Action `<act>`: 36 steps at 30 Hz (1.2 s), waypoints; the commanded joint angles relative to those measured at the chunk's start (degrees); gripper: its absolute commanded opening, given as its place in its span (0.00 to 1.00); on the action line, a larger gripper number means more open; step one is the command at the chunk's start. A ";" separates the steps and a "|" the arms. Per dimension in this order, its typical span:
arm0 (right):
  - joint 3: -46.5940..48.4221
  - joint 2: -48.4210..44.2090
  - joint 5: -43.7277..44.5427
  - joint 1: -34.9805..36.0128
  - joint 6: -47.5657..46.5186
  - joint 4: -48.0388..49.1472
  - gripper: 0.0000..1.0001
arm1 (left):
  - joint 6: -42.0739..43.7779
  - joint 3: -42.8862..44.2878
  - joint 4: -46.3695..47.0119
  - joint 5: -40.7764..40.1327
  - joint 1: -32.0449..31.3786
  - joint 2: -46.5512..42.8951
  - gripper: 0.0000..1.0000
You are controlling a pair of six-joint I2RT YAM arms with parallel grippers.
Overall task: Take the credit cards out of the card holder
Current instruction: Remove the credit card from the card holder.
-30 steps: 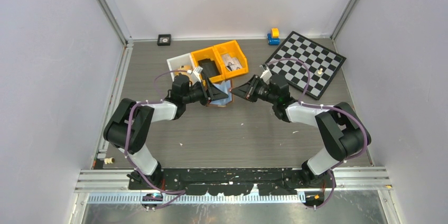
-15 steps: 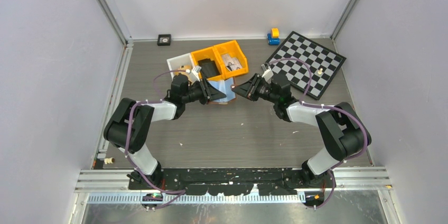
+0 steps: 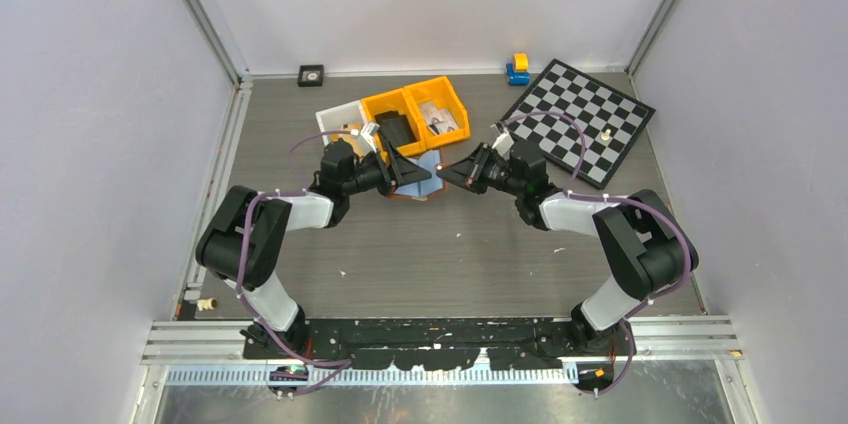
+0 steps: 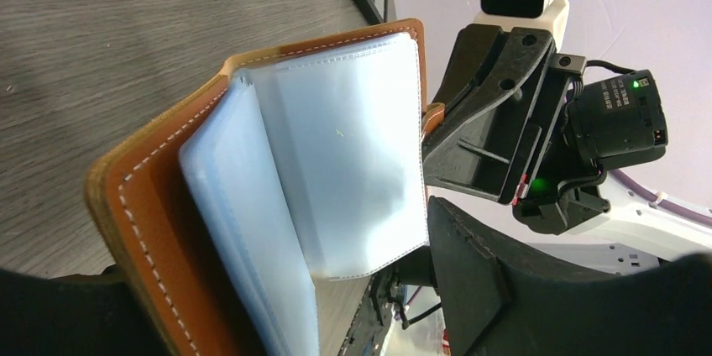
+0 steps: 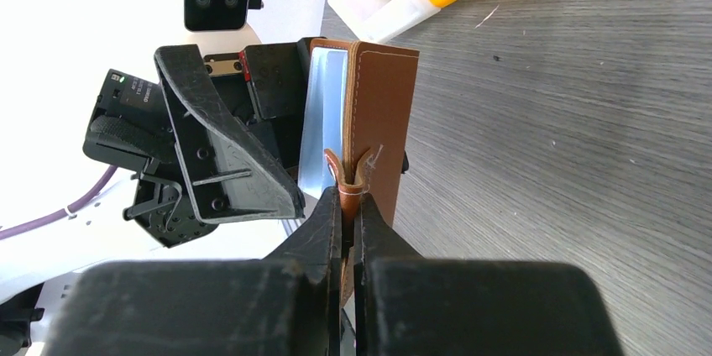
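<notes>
The reddish-brown card holder (image 3: 425,182) is held between my two grippers, in front of the yellow bins. In the left wrist view it (image 4: 151,230) hangs open and its pale blue sleeves (image 4: 353,146) fan out; I can make out no card in them. My right gripper (image 3: 447,172) is shut on the holder's snap tab (image 5: 351,173). My left gripper (image 3: 415,176) is open; one finger (image 4: 520,289) stands apart from the sleeves and the other lies behind the near cover. A pale credit card (image 3: 438,121) with dark print lies in the right yellow bin.
Two yellow bins (image 3: 415,94) and a white bin (image 3: 335,122) stand just behind the holder; a black wallet-like object (image 3: 395,129) sits in the left yellow one. A chessboard (image 3: 580,104) with one piece lies at the back right, and a blue and yellow toy (image 3: 517,68) behind it.
Both grippers and the holder are still in about the same place. The right gripper's hold on the tab is unchanged.
</notes>
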 commanded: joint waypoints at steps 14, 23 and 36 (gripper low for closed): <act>3.04 0.36 -2.66 2.51 2.24 5.75 0.00 | 6.90 4.75 -8.05 0.68 -3.31 -1.38 0.73; 3.19 0.88 -3.59 2.52 3.22 7.23 0.01 | 8.52 5.92 -10.63 0.41 -4.19 -1.36 0.75; 2.54 -3.55 2.32 2.07 -3.08 -3.02 0.12 | 7.08 5.27 -8.93 0.82 -3.67 -2.12 0.38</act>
